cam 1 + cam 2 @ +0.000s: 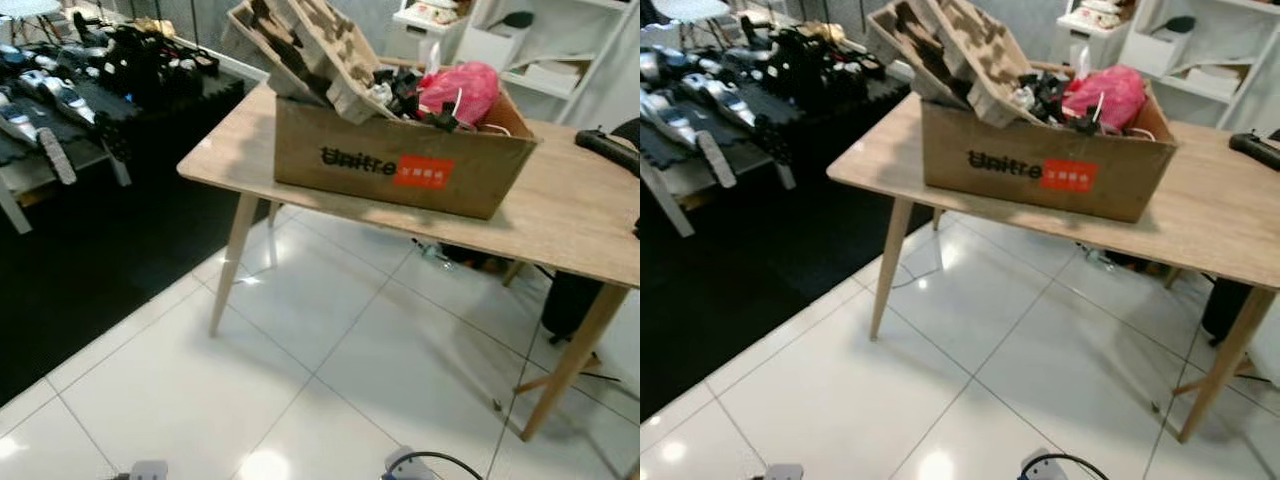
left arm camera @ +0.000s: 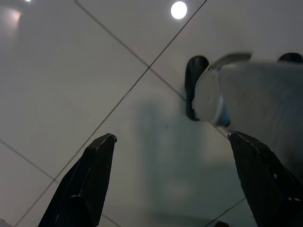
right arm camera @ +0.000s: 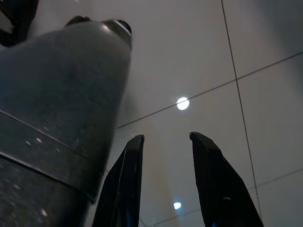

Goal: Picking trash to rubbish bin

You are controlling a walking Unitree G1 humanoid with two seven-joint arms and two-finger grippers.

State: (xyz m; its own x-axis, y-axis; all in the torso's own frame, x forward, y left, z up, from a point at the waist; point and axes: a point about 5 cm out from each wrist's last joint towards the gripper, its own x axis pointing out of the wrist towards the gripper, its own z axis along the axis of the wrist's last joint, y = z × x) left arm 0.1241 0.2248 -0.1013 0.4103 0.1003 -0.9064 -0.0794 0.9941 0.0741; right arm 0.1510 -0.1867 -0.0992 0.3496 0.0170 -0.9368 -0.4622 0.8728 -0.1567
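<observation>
A brown cardboard box [image 1: 400,165] printed "Unitree" stands on a light wooden table [image 1: 570,215]. It is stuffed with beige moulded pulp trays [image 1: 305,45], a pink plastic bag [image 1: 462,90] and black odds and ends [image 1: 400,90]. My left gripper [image 2: 171,136] hangs low over white floor tiles, open wide, nothing between its fingers. My right gripper [image 3: 167,137] also hangs over the tiles, open with a narrower gap and nothing held. A grey leg [image 3: 57,109] of my body stands beside it.
A black mat [image 1: 110,230] at the left carries a low table with several robot parts [image 1: 60,95]. White shelves [image 1: 545,55] stand behind the table. A black device [image 1: 608,148] lies on the table's right end. Dark bags [image 1: 570,300] sit under it. White tiled floor [image 1: 330,380] lies before me.
</observation>
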